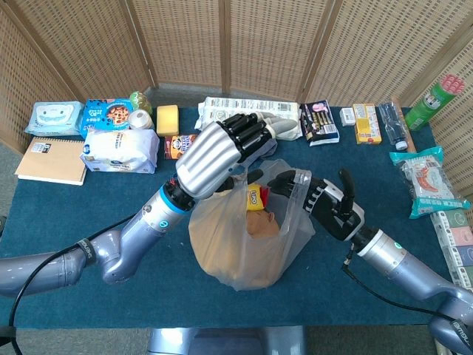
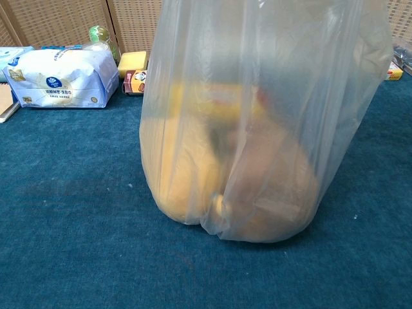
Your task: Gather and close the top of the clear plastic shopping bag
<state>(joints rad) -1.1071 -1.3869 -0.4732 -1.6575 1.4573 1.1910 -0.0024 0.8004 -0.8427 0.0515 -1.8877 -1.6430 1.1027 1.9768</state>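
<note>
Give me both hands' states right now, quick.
Left hand: holding the plastic bag's left top edge.
Right hand: holding the bag's right top edge.

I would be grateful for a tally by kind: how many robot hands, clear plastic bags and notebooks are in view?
Robot hands: 2 (left hand, right hand)
clear plastic bag: 1
notebook: 1
Total: 4
</note>
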